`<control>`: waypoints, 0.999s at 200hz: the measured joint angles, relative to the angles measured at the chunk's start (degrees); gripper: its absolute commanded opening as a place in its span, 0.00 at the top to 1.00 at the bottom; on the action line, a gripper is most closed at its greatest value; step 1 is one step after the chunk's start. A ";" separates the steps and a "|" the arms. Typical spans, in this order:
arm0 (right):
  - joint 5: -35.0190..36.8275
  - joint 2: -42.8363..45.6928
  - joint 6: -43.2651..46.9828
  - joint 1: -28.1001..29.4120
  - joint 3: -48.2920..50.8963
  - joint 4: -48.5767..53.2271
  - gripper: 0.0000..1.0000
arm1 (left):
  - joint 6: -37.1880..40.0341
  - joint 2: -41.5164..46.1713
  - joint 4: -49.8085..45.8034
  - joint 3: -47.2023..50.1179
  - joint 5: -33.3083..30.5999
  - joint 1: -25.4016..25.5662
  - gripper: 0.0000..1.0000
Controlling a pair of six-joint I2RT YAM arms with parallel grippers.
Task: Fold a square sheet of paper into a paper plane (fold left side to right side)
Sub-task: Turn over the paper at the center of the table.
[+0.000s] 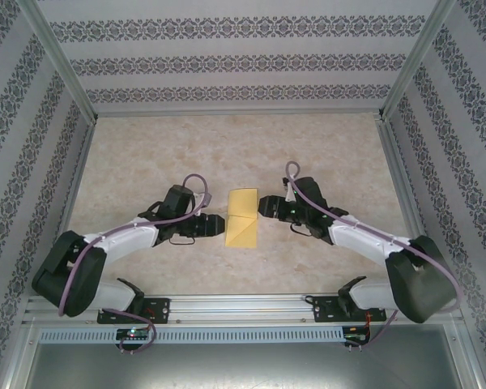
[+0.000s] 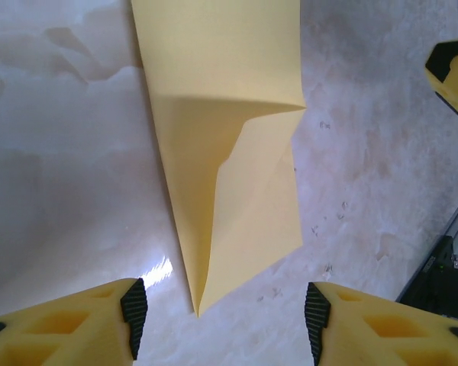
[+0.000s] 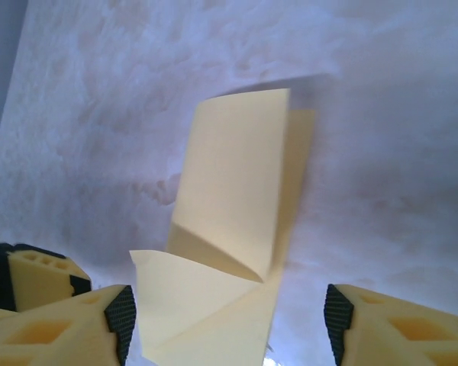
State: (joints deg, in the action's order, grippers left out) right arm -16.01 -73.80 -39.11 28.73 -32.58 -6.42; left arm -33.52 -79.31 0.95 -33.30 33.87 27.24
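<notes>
The square sheet of paper (image 1: 243,217), plain yellow, lies on the table folded into a narrow upright strip with a diagonal crease across its middle. My left gripper (image 1: 219,225) stands just left of it and my right gripper (image 1: 264,205) just right of it. In the left wrist view the paper (image 2: 221,152) ends in a point between the open fingertips (image 2: 134,309), touching neither; the gripper (image 2: 225,320) holds nothing. In the right wrist view a raised flap of the paper (image 3: 237,198) reaches between the spread pads (image 3: 337,320) of the open gripper (image 3: 229,324), ungripped.
The marbled beige table (image 1: 146,154) is walled by patterned panels on three sides. An aluminium rail (image 1: 243,306) with both arm bases runs along the near edge. A finger of the right gripper (image 2: 452,72) shows in the left wrist view.
</notes>
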 measured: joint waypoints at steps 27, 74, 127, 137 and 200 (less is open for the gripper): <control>-1.25 2.62 -1.33 -2.45 4.44 -1.55 0.17 | -0.44 -6.03 4.57 -1.92 1.99 0.00 0.40; -4.92 2.75 -1.66 -2.64 4.96 -3.78 0.15 | -0.61 -13.07 8.11 -5.68 3.67 0.00 0.52; -7.04 1.27 -1.73 -2.60 4.96 -4.70 0.18 | 0.39 -15.80 9.86 -8.31 4.04 0.00 0.92; -7.48 0.11 -1.77 -2.45 4.90 -4.72 0.18 | 0.55 -15.76 9.79 -8.31 3.17 0.00 0.94; -9.51 -8.17 -3.74 1.95 1.77 -7.34 0.20 | 1.62 -8.70 9.55 -5.81 -1.46 0.00 0.95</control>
State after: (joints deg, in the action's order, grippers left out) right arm -25.52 -81.97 -42.85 30.68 -30.81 -13.76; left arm -31.90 -88.01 10.50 -39.11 32.40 27.24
